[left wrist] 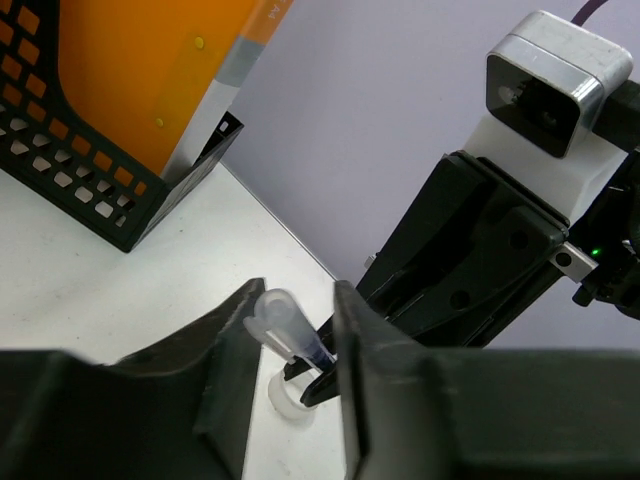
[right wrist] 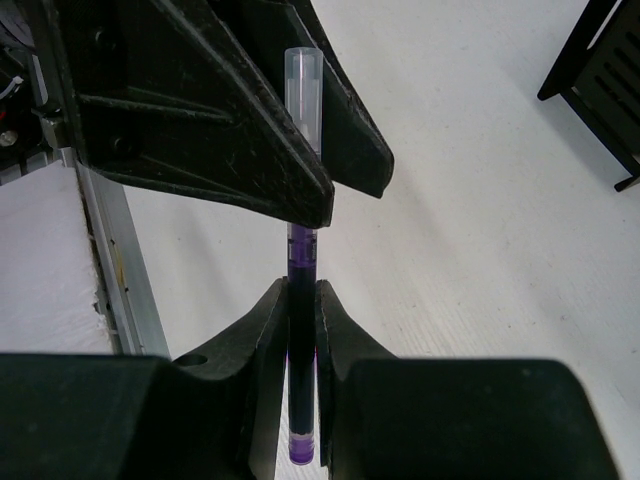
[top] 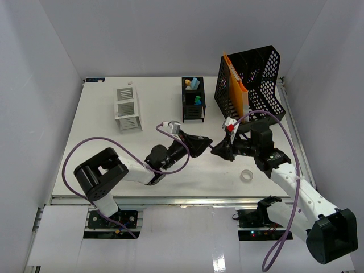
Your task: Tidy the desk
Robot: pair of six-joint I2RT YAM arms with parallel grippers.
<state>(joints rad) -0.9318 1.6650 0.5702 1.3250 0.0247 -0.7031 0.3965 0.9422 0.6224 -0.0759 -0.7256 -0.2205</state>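
Above the middle of the white desk [top: 114, 159] my two grippers meet tip to tip. My right gripper [right wrist: 302, 300] is shut on the dark barrel of a purple pen [right wrist: 302, 260] and holds it level in the air. The pen's clear cap [left wrist: 275, 318] lies between the fingers of my left gripper [left wrist: 290, 320]. Those jaws stand narrowly open, with the cap against one finger and a small gap to the other. In the top view the left gripper [top: 206, 145] and right gripper [top: 220, 151] almost touch, and the pen is barely visible between them.
A white tape roll [top: 247, 176] lies on the desk just under the right arm. At the back right, a black mesh file holder [top: 261, 74] holds an orange folder [top: 236, 85]. A small black organiser [top: 193, 99] and a white mesh organiser [top: 128, 108] stand at the back.
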